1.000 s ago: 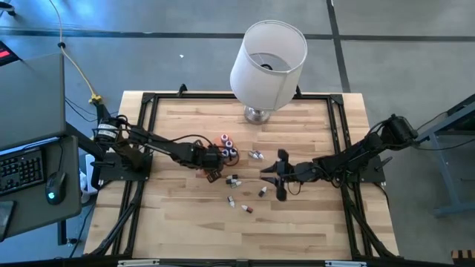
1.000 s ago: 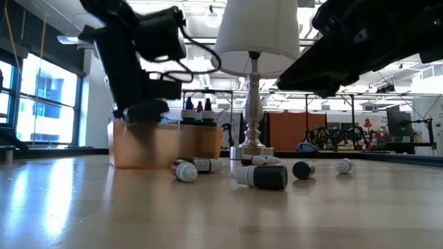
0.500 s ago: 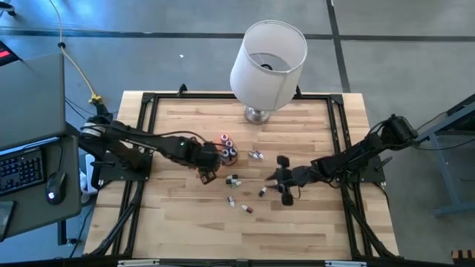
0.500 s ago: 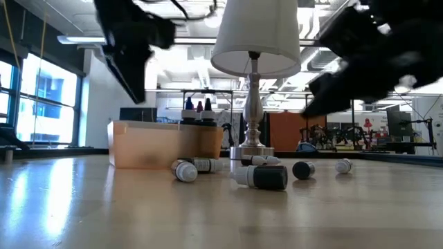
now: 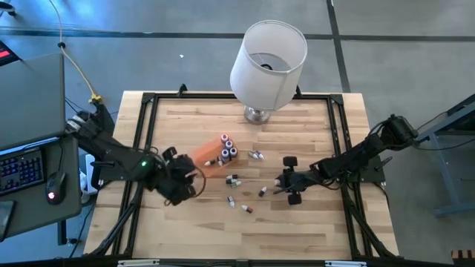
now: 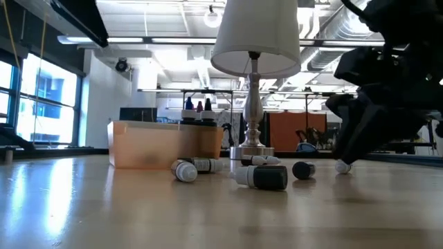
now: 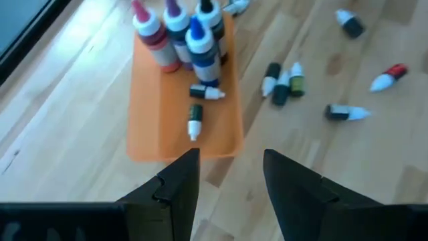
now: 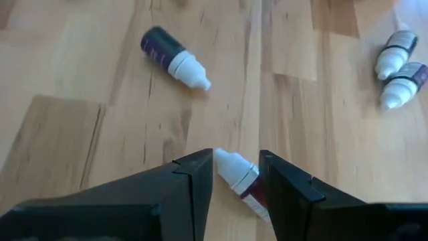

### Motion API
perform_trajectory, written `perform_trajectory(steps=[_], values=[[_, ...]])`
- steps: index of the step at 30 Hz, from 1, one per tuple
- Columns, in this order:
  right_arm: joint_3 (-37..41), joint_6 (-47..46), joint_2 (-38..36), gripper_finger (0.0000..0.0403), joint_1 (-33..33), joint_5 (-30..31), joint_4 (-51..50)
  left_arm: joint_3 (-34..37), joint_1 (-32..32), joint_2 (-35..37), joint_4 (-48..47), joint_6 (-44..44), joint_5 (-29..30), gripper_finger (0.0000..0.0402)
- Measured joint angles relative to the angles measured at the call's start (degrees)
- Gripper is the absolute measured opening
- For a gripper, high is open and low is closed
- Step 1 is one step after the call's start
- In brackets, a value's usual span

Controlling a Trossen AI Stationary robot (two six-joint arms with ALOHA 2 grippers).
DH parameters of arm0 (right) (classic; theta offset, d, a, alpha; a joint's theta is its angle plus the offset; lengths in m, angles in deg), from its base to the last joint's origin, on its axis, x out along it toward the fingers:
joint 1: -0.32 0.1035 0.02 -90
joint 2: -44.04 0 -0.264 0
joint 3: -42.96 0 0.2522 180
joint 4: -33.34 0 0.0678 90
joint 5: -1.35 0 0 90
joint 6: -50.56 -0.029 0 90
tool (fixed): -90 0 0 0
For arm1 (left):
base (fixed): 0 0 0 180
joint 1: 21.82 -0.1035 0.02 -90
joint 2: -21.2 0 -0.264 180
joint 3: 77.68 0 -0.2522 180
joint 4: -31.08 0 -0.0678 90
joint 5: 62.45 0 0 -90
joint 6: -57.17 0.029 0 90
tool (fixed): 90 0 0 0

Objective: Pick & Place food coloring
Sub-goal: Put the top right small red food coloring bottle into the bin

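Observation:
The orange tray [image 7: 152, 114] holds several upright food coloring bottles [image 7: 188, 37] and two lying ones [image 7: 195, 120]. My left gripper [image 7: 231, 157] is open, raised and drawn back from the tray toward the table's near left [image 5: 180, 185], holding nothing. More bottles lie scattered on the wood [image 5: 234, 179]. My right gripper [image 8: 236, 157] is open and low over the table [image 6: 346, 155]. Its fingers stand on either side of a lying dark-red bottle with a white cap [image 8: 234, 171], also seen in the high view [image 5: 262, 191].
A big white lamp [image 5: 267, 55] stands on its metal base [image 5: 257, 113] at the table's far edge. Loose bottles lie ahead of the right gripper [image 8: 175, 57] [image 8: 400, 67] and near the table's middle [image 5: 247, 209]. Bare wood shows toward the near edge.
My left gripper has risen from the orange tray and drawn back toward the table's near left, leaving the low view. My right gripper has come down to the table top and shifted slightly toward the right edge. The bottles on the table have stayed in place.

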Motion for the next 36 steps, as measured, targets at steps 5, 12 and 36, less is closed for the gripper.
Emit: perform_trajectory(steps=[5, 12, 36], values=[[0.0, 2.3, 0.0, 0.0114, -1.8, -2.0, -0.4, 0.0, 5.0, 0.0, 0.4, -3.0, 3.0, 0.0162], [-0.1, 2.7, 0.0, 0.0114, -5.7, -3.7, -5.3, 0.0, 7.5, 0.0, 0.5, -6.0, 4.8, 0.0163], [0.2, -7.5, 0.1, 0.0065, -8.9, -5.7, 0.5, 0.0, 8.1, 0.0, 2.4, -6.1, 4.9, 0.0163]])
